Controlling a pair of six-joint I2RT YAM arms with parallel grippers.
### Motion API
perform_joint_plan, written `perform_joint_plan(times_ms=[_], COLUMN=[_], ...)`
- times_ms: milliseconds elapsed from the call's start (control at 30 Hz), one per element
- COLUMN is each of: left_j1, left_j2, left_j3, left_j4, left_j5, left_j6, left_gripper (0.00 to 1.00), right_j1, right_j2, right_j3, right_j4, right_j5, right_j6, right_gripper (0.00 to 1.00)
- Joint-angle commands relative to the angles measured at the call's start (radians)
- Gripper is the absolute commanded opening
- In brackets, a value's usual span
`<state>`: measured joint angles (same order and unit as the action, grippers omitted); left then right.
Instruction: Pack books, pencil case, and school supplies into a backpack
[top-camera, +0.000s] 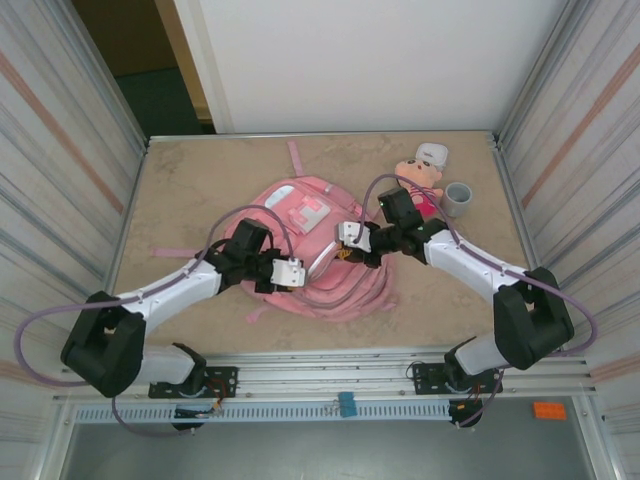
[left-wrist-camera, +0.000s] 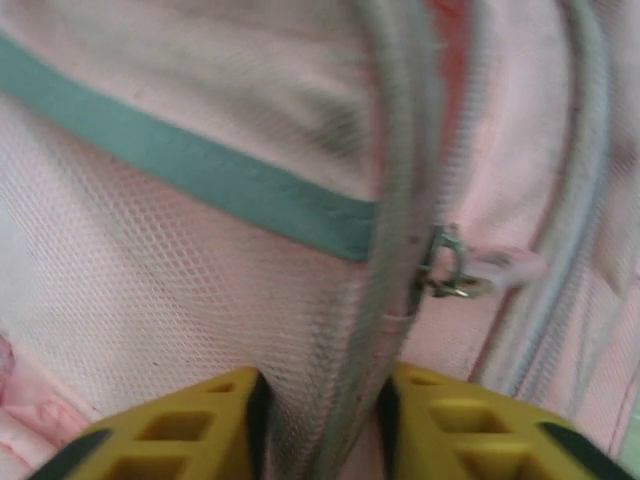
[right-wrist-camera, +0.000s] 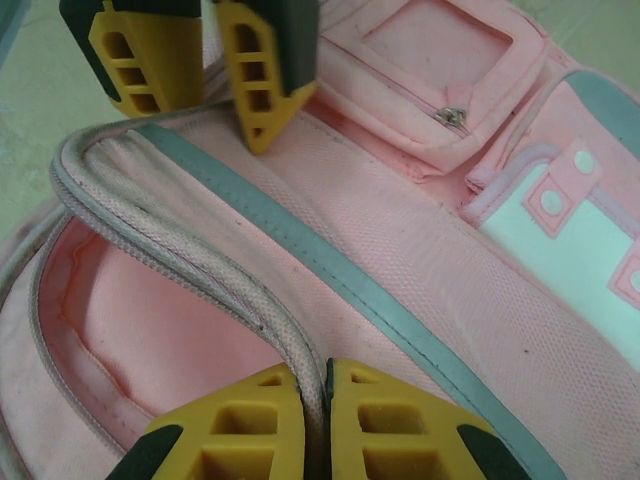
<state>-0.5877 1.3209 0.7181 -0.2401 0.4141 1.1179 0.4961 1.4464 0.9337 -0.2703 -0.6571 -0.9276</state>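
Right wrist view — right claw (right-wrist-camera: 314, 378) pinches the open backpack (right-wrist-camera: 420, 300) by its rim; left claw (right-wrist-camera: 205, 118) straddles it, grip unclear.

The beige desk (top-camera: 190, 180) carries 4 things: a pink backpack (top-camera: 330, 285) flat at its middle, and a plush doll (top-camera: 420, 180) just beside a grey cup (top-camera: 458, 198) at far right, with a white object behind the doll.

No legible text or labels
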Motion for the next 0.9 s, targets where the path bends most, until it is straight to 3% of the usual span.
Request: perform_joint_plan(times_ms=[0,67,133,267,433,600,867], left_j1=[-0.036,-0.064,-0.103,-0.154,-0.171,-0.179,-0.179], left_j2=[-0.019,-0.061,-0.129,-0.25,-0.274,-0.209,-0.137], left_j3=[0.037,0.023,-0.008,-0.064,-0.095,-0.076,-0.064], left_j4=[-0.005,-0.04,-0.061,-0.066,0.029,0.094,0.153], left_j5=[0.0,-0.035,-0.062,-0.137,-0.172,-0.17,-0.168], left_j6=[-0.041,-0.099,-0.171,-0.311,-0.48,-0.601,-0.713], left_gripper=[0.19,0.05,0.0,0.0,0.0,0.0,0.0], right_j1=[-0.034,-0.052,-0.073,-0.092,-0.099,-0.097,-0.052], right_j2=[0.024,0.041,0.065,0.119,0.106,-0.001,-0.242], right_j3=[0.016,0.02,0.025,0.059,0.093,0.087,0.072], right_j4=[0.024,0.035,0.072,0.121,0.137,0.052,-0.264], right_j5=[-0.048,-0.057,-0.066,-0.09,-0.082,-0.012,0.216], right_j6=[0.027,0.036,0.059,0.108,0.257,0.518,0.987], right_gripper=[0.04,0.04,0.05,0.09,0.34,0.5,0.54])
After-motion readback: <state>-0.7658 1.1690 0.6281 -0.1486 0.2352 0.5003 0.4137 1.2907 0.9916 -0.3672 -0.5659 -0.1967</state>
